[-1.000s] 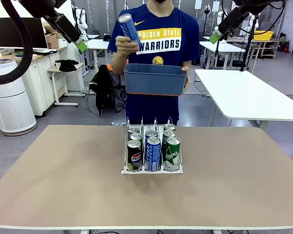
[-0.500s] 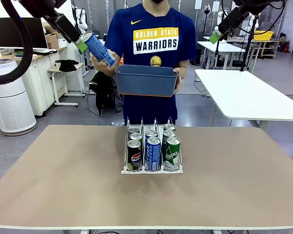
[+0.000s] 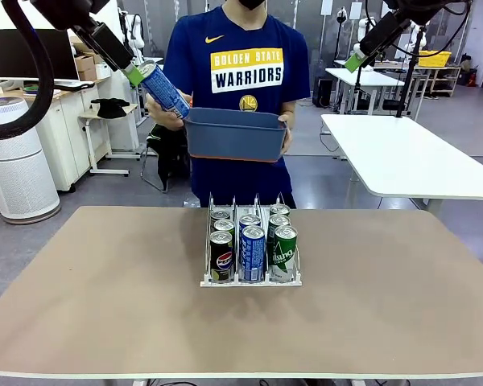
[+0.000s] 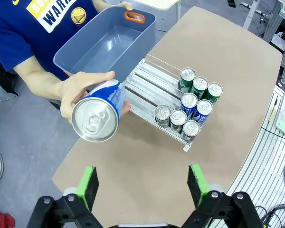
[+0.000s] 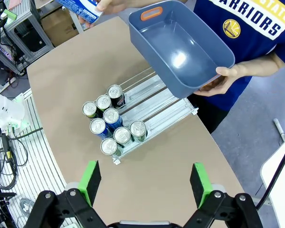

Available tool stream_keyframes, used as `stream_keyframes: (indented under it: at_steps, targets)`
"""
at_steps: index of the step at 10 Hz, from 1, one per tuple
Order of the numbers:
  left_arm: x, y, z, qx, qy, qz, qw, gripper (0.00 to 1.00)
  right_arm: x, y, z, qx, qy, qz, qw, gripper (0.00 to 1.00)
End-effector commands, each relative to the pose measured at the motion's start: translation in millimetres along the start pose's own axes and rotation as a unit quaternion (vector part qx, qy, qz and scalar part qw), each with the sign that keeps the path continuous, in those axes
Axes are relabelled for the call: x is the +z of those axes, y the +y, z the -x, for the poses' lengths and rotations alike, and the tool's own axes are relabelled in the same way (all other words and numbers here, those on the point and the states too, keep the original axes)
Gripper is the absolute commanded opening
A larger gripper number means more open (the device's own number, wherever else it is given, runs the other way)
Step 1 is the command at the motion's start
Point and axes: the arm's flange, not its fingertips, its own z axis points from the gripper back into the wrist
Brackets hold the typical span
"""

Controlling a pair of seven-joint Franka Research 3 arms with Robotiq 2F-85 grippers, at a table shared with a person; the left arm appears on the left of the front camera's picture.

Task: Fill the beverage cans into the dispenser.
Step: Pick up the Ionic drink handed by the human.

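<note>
- The left gripper point(image 3: 132, 75) hangs high over the table's left far side. In the left wrist view its green pads point(image 4: 88, 185) stand wide apart with nothing between them.
- Just ahead of that claw, the person's hand point(image 4: 78, 88) holds a blue can point(image 3: 163, 89) tilted, its silver top turned towards the wrist camera. In the front view the can's top end sits right at the gripper's pad; I cannot tell if they touch.
- The person's other hand point(image 5: 213, 81) holds a blue-grey tub point(image 3: 233, 133) in the air, above the far edge of the table point(image 3: 105, 281). The wrist views show the tub's inside bare.
- The dispenser point(image 3: 250, 280) stands at the middle of the table, its lanes running towards the person.
  - Left lane: three black cans point(image 3: 221, 256), lined up from the near end.
  - Middle lane: two blue cans point(image 3: 252, 251).
  - Right lane: three green cans point(image 3: 283, 252).
  - The far part of each lane is bare.
- The right gripper point(image 3: 355, 59) is raised at the upper right, well apart from the cans. In the right wrist view its fingers point(image 5: 90, 178) are spread wide and hold nothing.
</note>
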Motion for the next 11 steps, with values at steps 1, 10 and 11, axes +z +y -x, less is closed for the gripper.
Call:
stream_keyframes:
  at_steps: [1, 10, 11]
  targets:
    - [1, 4, 2, -0.011, 0.003, -0.009, 1.000, 1.00, 0, 0, 1, 0.005, -0.006, -0.003, 1.000, 1.00]
    - [-20, 18, -5, -0.052, -0.023, -0.019, 0.998, 1.00, 0, 0, 1, 0.005, -0.006, -0.003, 1.000, 1.00]
    - [-26, 24, -7, -0.060, -0.025, -0.022, 0.998, 1.00, 0, 0, 1, 0.005, -0.006, -0.003, 1.000, 1.00]
